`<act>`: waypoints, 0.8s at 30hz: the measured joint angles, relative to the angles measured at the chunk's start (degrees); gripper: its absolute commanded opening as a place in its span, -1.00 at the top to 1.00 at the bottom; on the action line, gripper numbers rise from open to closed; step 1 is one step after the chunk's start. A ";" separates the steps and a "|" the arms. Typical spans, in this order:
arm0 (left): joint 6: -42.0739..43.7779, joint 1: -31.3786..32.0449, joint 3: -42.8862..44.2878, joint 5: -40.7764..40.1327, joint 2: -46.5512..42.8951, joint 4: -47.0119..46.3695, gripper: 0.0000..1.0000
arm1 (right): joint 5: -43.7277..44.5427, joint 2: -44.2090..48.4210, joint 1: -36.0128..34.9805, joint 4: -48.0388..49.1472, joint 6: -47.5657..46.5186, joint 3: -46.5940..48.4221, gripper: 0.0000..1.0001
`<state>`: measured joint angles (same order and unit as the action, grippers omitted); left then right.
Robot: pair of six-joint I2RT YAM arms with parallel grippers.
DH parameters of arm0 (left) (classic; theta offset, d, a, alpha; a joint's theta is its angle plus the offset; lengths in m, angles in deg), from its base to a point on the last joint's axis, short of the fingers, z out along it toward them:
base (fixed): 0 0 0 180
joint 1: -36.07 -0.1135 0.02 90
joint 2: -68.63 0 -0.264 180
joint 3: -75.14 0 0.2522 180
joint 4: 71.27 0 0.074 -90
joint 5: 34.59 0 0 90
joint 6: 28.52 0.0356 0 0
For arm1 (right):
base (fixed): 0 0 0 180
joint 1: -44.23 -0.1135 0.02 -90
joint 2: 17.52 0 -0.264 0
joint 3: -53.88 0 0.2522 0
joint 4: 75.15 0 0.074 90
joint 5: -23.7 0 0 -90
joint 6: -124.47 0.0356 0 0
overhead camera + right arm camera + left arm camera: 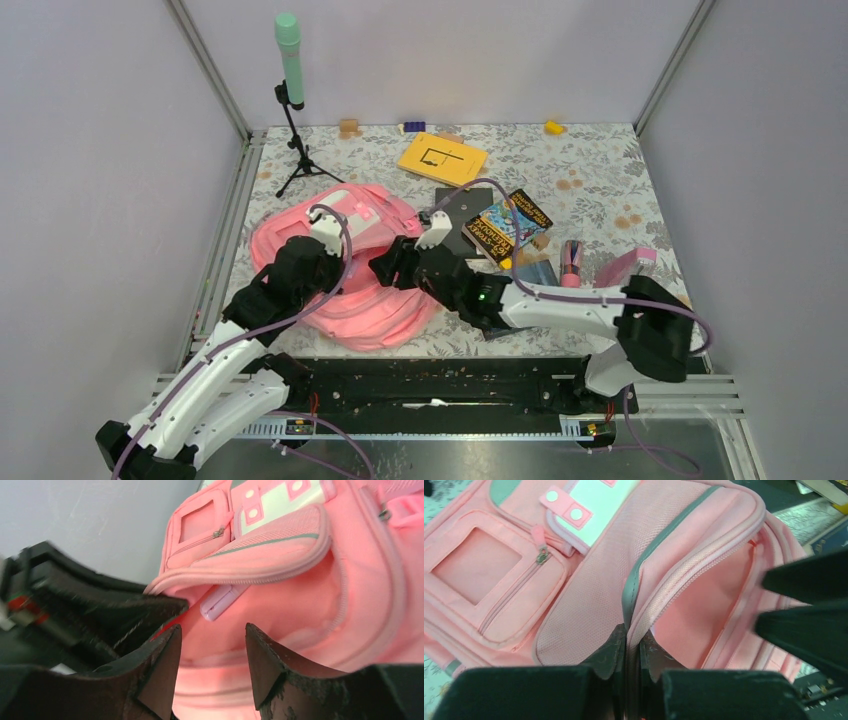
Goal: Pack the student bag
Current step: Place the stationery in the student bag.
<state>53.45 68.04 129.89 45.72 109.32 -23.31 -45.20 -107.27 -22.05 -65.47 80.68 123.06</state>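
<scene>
The student bag [345, 285] is a large pink backpack lying flat at the left middle of the table, its main compartment unzipped. My left gripper [322, 236] is shut on the zipper rim of the bag's opening [659, 600] and holds it up. My right gripper [388, 266] is open and empty at the mouth of the opening, its fingertips [162, 652] just over the pink lining [280, 605]. A small lilac flat object [221, 602] lies inside the bag under the raised flap. The right fingers [804, 610] also show in the left wrist view.
A yellow book [442, 157], a black flat pad [470, 208] and a colourful book [510, 227] lie right of the bag. A pink pencil case [626, 266] and a pen-like item [571, 262] sit further right. A microphone stand [292, 110] stands at the back left.
</scene>
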 measured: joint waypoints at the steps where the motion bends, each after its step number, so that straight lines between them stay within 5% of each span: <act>1: -0.04 0.00 0.00 -0.94 0.00 0.00 1.00 | -0.02 1.97 -0.15 0.33 -1.79 -1.36 -0.19; 12: -2.16 -2.58 0.02 -14.88 -0.17 1.33 1.00 | -7.15 16.48 3.28 -2.51 -18.91 -11.87 -0.30; 24: -4.00 -6.60 0.02 -21.81 -0.83 4.44 1.00 | -18.14 7.72 12.35 -7.17 -27.17 -15.74 -0.27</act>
<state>49.45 61.44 129.91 23.91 108.49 -18.88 -63.34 -99.56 -9.70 -72.64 53.52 107.32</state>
